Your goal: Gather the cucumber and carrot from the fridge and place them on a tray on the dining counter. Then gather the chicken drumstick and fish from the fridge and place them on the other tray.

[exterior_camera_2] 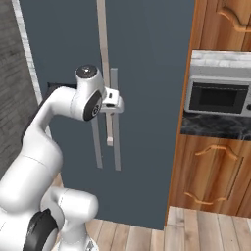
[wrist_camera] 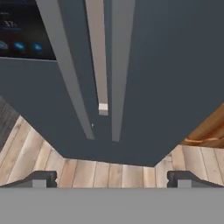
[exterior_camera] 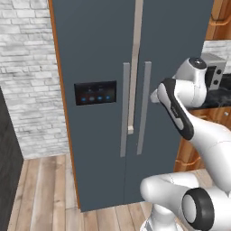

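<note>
Fridge (exterior_camera: 99,58) stands shut, a tall dark grey-blue double-door unit with an orange-brown edge down its left side; the food named in the task is not to be seen, both doors being closed. Two long grey handles run vertically side by side near the middle seam: the left handle (exterior_camera: 125,109) and the right handle (exterior_camera: 144,107), with a paler strip (exterior_camera: 133,67) hanging down the seam between them and ending in a small light block. A black control panel (exterior_camera: 95,92) with small blue lights sits on the left door, to the left of the handles. In the hand view the same handles and strip run up and away, and the panel shows at upper left. Gripper (wrist_camera: 112,179) is spread to its full width, its two dark fingertips (wrist_camera: 38,178) far apart at the bottom of the hand view, nothing between them, nothing held. It faces the fridge front, near the handles but apart from them. In the right base view the white arm (exterior_camera_2: 59,105) bends up from lower left, its wrist in front of the handles at about mid-height. To the right of the fridge: wooden cabinets (exterior_camera_2: 211,171), a dark counter (exterior_camera_2: 215,125) and a microwave (exterior_camera_2: 218,95) on it. White brick wall (exterior_camera: 27,67) to the left of the fridge. Plank floor (exterior_camera: 45,189) below.
</note>
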Controlling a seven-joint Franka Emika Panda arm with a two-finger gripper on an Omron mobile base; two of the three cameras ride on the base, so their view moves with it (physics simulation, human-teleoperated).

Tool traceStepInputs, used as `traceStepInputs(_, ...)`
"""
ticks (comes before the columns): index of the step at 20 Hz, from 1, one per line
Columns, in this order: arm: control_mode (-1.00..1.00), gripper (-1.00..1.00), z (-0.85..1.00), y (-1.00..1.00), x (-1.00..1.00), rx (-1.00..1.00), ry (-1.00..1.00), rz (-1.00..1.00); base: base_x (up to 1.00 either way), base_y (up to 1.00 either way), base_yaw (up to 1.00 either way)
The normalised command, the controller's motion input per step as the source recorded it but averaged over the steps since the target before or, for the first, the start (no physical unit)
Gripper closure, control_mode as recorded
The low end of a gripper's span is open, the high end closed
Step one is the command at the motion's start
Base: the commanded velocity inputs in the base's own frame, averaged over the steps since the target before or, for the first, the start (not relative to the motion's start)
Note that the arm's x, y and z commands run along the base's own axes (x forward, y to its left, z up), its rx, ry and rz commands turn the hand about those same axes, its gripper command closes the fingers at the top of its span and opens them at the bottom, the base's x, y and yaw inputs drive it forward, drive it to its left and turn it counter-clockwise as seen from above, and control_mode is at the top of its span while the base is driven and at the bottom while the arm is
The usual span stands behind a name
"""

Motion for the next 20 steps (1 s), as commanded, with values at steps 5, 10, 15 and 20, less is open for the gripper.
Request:
traceStepInputs(5,-1.0,-1.0,0.02,0.0,0.45,0.0,-0.06,-0.01,0.0,0.0,0.0)
traceStepInputs(10,-1.0,-1.0,0.1,0.0,0.45,0.01,0.0,-0.1,0.0,0.0,0.0)
traceStepInputs(15,-1.0,-1.0,0.03,0.01,0.47,0.0,0.0,-0.15,0.0,0.0,0.0)
traceStepInputs(20,-1.0,-1.0,0.0,0.02,0.38,0.0,0.0,-0.12,0.0,0.0,0.0)
